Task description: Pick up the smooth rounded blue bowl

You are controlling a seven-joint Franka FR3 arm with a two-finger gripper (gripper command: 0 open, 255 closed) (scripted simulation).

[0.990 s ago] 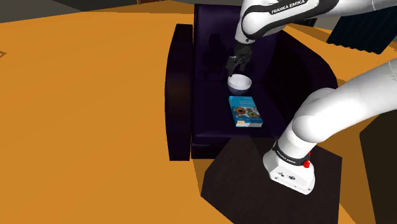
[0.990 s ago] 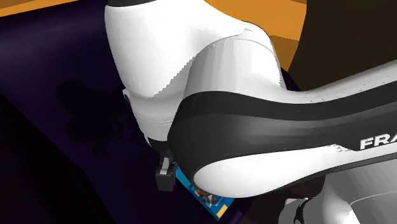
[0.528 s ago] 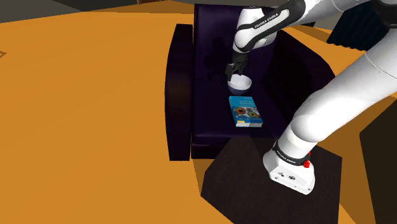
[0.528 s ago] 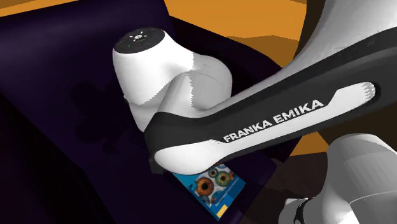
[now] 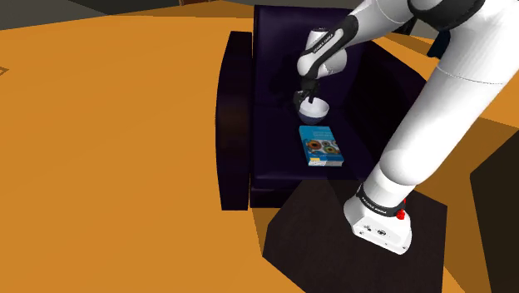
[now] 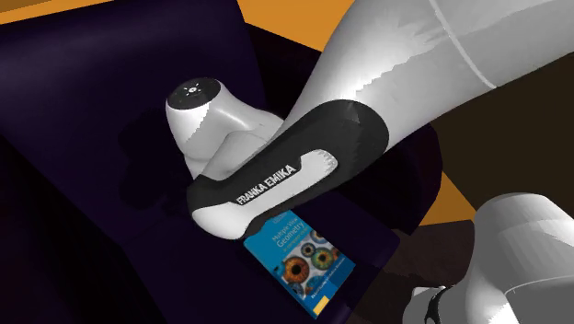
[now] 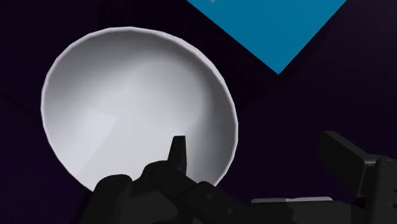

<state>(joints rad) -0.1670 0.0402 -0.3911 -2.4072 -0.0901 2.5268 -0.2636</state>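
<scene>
The smooth, round bowl (image 5: pixel 315 111), white inside and bluish on its outer wall, is sitting on the seat of the dark purple armchair (image 5: pixel 235 125), in the upper middle of the shoulder view. The blue, flat book (image 5: pixel 321 145) is lying just below it in that picture. The all-black gripper (image 5: pixel 308 99) is hovering right at the bowl's rim. In the wrist view its jaws are standing wide apart and clasping nothing. One finger (image 7: pixel 178 151) is reaching over the hollow and the other is hanging outside the wall, so the rim is passing between them. The danger is sitting in that thin, curved wall. Closing too high, the fingers are likely squeezing the slick rim out. Descending off-centre, a fingertip is probably tipping the bowl or shoving it toward the book.
</scene>
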